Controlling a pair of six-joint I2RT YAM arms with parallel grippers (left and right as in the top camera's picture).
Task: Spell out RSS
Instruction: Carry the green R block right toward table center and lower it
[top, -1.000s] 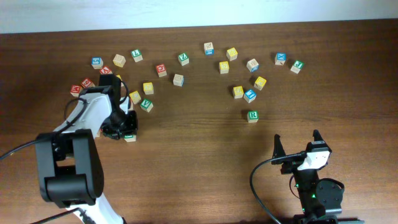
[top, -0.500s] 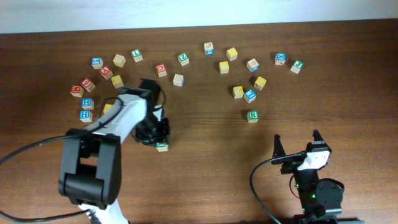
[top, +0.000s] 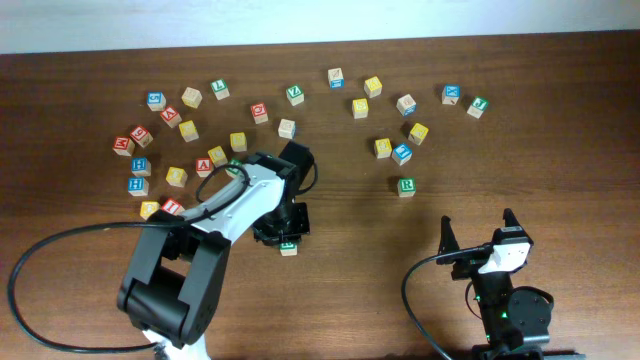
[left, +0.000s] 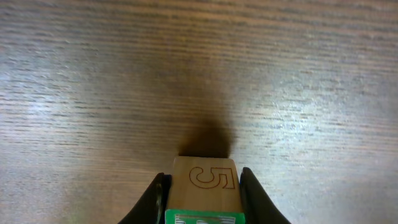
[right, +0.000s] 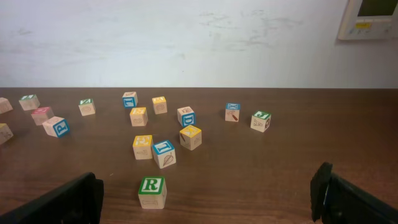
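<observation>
The R cube (top: 406, 186), green-faced with a white R, stands alone on the table right of centre. It also shows close in front of my right gripper (right: 208, 199), as the R cube (right: 152, 191). That right gripper (top: 478, 236) is open and holds nothing. My left gripper (top: 286, 238) is shut on a wooden cube (left: 205, 180) with a green-edged face and a 5-like outline on its side, low over bare wood. Yellow-faced cubes (top: 382, 148) (top: 418, 132) lie behind the R cube; their letters are too small to read.
Several lettered cubes in red, blue, green and yellow are scattered along the back of the table (top: 330, 200), with a cluster at far left (top: 140, 160). The left arm's cable (top: 60, 250) loops over the front left. A white wall (right: 186, 37) rises behind.
My left arm has swung from the left cluster to the right and toward the front, carrying the cube to the table's middle. The right arm has not moved.
</observation>
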